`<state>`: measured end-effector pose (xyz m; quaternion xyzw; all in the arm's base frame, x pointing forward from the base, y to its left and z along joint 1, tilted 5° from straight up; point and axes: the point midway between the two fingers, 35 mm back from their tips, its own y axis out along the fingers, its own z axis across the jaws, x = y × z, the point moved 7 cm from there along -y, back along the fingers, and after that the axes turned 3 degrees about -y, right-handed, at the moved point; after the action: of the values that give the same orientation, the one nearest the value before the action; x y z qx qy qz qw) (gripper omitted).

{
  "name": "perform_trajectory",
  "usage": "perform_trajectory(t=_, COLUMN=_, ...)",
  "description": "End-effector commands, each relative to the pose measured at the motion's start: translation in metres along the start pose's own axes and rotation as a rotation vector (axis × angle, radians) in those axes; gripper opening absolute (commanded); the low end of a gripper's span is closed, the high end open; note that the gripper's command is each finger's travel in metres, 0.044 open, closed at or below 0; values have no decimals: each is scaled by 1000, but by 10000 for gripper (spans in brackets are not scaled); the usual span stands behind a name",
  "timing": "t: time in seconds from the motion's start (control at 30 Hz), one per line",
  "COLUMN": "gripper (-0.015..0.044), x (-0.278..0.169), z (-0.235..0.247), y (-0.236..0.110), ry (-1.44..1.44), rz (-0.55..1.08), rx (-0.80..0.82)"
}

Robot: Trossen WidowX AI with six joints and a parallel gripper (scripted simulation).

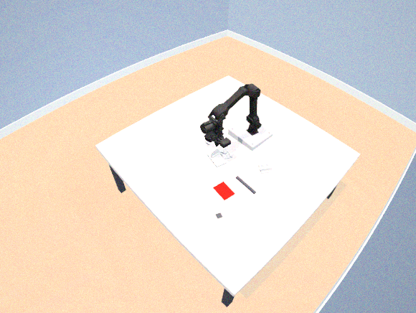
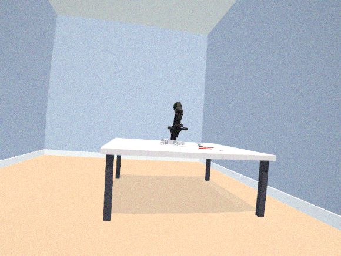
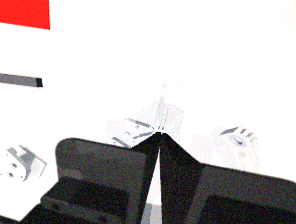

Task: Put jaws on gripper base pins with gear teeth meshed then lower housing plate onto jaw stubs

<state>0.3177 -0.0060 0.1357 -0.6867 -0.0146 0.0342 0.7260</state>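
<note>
My gripper is shut and empty, its tips together above the pale gripper base. White parts with grey slots show at the base, partly behind the fingers. A long pale jaw-like piece stretches away from the tips in the wrist view. Another white piece with a round boss and ridges lies to the right there. A white block with two holes, perhaps the housing plate, lies apart at left. Whether teeth mesh or pins are covered cannot be told.
A red square and a dark bar lie on the white table. A small grey square lies farther out. The arm's white mount stands behind the gripper.
</note>
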Motion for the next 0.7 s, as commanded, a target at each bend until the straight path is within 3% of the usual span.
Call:
perform_trajectory(t=0.0, gripper=0, x=0, z=0, y=1, ry=-3, rz=2, rx=-4)
perform_trajectory(t=0.2, gripper=0, x=0, z=0, y=1, ry=0, rz=4, rx=0)
perform_trajectory(t=0.67, gripper=368, x=1, z=-35, y=-1, ry=-267, rz=4, rx=-4)
